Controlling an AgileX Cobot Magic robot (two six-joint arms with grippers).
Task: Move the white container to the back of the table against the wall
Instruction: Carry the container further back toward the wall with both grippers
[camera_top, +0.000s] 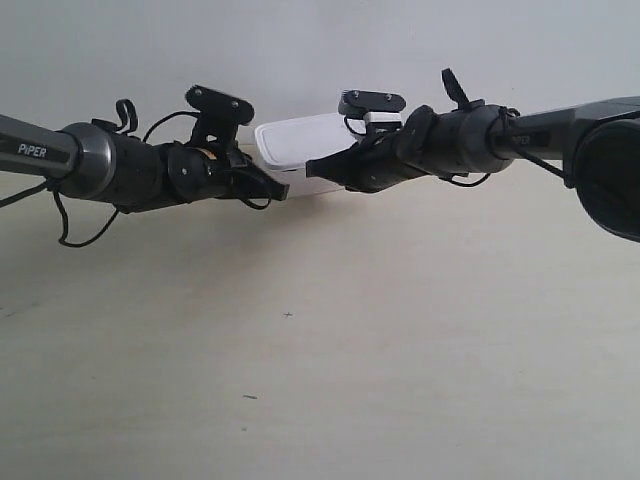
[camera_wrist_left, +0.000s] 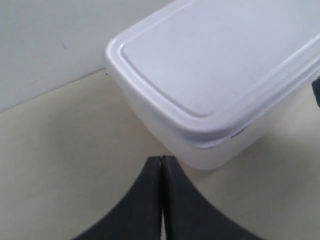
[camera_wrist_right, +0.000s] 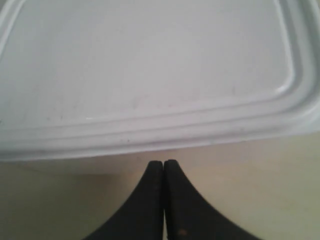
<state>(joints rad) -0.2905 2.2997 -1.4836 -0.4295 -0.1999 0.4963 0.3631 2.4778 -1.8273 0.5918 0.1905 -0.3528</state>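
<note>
The white container (camera_top: 300, 145) stands far back on the table (camera_top: 320, 350), close to the wall (camera_top: 300, 50). Its lid with the raised rim fills the right wrist view (camera_wrist_right: 150, 65), and one of its corners shows in the left wrist view (camera_wrist_left: 210, 85). My left gripper (camera_wrist_left: 161, 159) is shut and empty, its tips close to the container's corner; whether they touch is unclear. My right gripper (camera_wrist_right: 163, 163) is shut and empty too, its tips just in front of the container's long side. In the exterior view both grippers (camera_top: 278, 190) (camera_top: 318, 172) come close to each other in front of the box.
The wall (camera_wrist_left: 50, 45) meets the tabletop (camera_wrist_left: 65, 150) right behind the container. A few tiny dark specks (camera_top: 288, 315) dot the pale wood surface nearer the camera. Both black arms span the exterior view from either side.
</note>
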